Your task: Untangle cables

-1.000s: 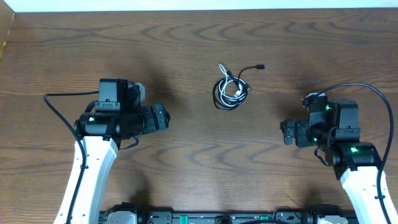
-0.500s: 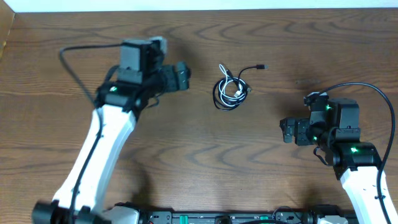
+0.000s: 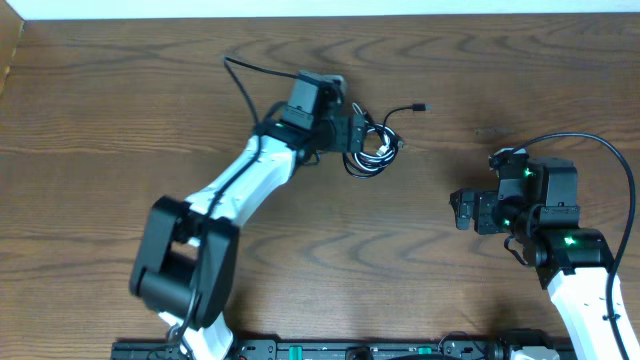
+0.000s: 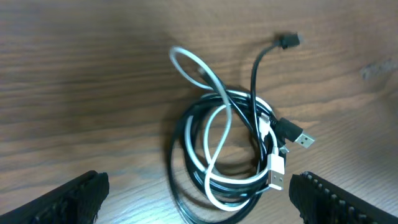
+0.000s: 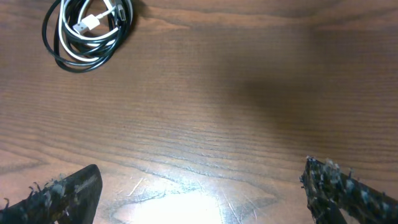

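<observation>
- Jaws on our left gripper point(image 4: 200, 198) gape empty; the coiled black cable point(image 4: 255, 74) and white cable point(image 4: 211, 74) lie just ahead on the tabletop point(image 4: 74, 74).
- Our right gripper point(image 5: 202, 194), jaws also parted, sits well apart.

Both arms look alike: white links point(image 3: 245, 175) between black joint housings point(image 3: 185, 262). Green lights point(image 3: 527, 176) dot the right arm. 1 thick black wire point(image 3: 575, 137) runs to each. The right hand point(image 5: 200, 191) has black, rough-edged fingers point(image 5: 62, 194).
</observation>
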Robot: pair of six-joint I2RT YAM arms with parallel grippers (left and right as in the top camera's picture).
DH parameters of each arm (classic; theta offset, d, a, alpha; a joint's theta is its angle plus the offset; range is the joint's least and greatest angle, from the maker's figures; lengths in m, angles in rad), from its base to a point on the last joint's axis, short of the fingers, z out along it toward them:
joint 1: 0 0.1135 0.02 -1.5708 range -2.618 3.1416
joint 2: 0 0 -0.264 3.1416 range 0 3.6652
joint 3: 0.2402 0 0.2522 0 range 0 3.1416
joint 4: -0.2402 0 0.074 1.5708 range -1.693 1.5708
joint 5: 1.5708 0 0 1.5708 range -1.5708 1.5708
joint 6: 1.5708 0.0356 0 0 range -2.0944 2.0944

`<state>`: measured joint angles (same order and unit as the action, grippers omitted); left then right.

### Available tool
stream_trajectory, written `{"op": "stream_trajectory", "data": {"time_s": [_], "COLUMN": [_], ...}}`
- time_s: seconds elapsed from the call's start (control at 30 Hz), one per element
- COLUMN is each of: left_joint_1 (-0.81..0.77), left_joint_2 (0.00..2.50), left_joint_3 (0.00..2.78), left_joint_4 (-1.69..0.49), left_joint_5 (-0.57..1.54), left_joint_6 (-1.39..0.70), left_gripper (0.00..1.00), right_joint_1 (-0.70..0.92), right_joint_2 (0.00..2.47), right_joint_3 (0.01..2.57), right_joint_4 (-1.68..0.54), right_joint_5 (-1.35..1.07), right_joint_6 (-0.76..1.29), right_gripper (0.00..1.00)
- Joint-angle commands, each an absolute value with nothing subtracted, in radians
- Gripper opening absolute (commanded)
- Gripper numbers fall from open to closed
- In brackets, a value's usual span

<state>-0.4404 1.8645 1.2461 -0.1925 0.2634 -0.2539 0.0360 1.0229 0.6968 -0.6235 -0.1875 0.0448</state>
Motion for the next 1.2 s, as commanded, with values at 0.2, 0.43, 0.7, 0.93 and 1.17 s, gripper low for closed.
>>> {"op": "stream_trajectory", "data": {"time_s": [0.2, 0.43, 0.7, 0.93, 1.17], "left_joint_1": [-0.48, -0.491, -0.525, -0.498, -0.493], "left_joint_2": [2.009, 2.051, 2.052, 1.951, 1.703], "left_joint_3": [1.255, 1.254, 1.254, 1.254, 1.254], "left_joint_4": [-0.121, -0.122, -0.197, -0.418, -0.584], "left_joint_5": [0.233, 0.223, 0.223, 0.306, 0.49], "left_joint_6": [-0.236, -0.237, -0.237, -0.237, -0.21], "left_gripper": [0.99, 0.86, 0.34, 0.07, 0.07], "right_joint_1": [0.04, 0.04, 0.04, 0.04, 0.04], "right_joint_2": [1.019, 1.019, 1.019, 1.019, 1.019], "right_joint_3": [0.718, 0.718, 0.718, 0.718, 0.718], "right_joint_4": [-0.633, -0.632, -0.632, -0.632, -0.599], "right_joint_5": [-0.194, -0.194, -0.194, -0.196, -0.354], "right_joint_6": [0.056, 0.056, 0.055, 0.086, 0.1], "right_gripper": [0.99, 0.99, 0.99, 0.99, 0.99]}}
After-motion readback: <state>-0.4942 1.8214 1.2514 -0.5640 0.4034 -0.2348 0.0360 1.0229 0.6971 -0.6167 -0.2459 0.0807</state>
